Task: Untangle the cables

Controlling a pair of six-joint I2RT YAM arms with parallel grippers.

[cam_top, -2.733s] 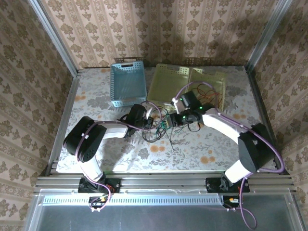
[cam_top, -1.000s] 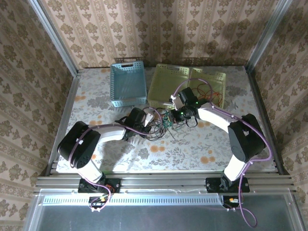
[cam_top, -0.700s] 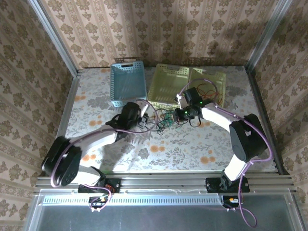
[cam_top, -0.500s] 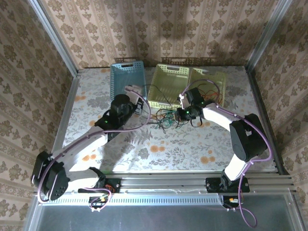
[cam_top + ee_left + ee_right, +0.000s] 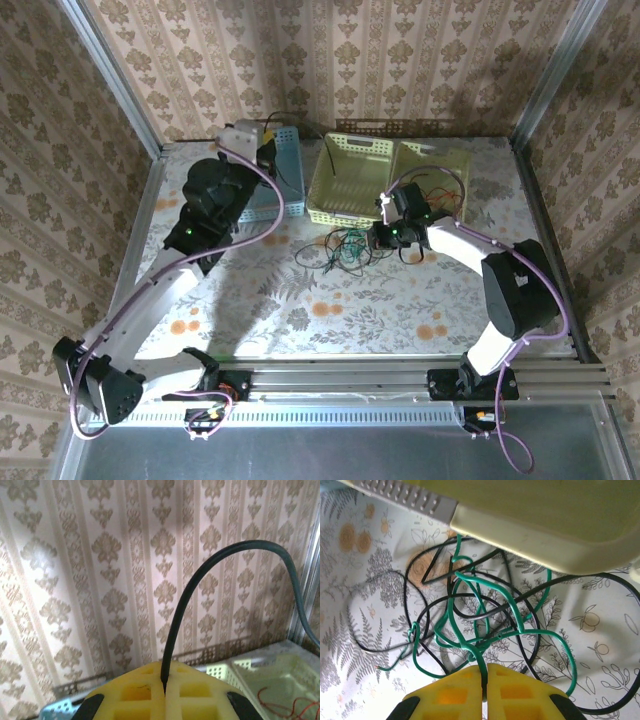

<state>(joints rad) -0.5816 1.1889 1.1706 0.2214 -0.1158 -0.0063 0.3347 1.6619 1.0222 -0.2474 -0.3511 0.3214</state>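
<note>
On the left, the left gripper is raised high over the far end of the blue basket, its yellow fingers pressed together on a black cable that rises from the pinch, arches over and runs off to the right. At the middle of the table lies the rest of the cables – a loose knot of green and black loops just in front of the yellow-green basket. Right of the knot, the right gripper sits low with its fingers shut on a green cable, whose loops weave over and under the black strands. Farthest right, a paler basket holds a red cable. The step looks like drawing the black cable free while the right side anchors the heap. To do it well, the lift should be slow and in line with the cable's run, so that the loops slide rather than cinch – and the right pinch should stay low and firm. If the green loops rise with the black one, it is better to ease off and pull from another angle than to haul harder
</note>
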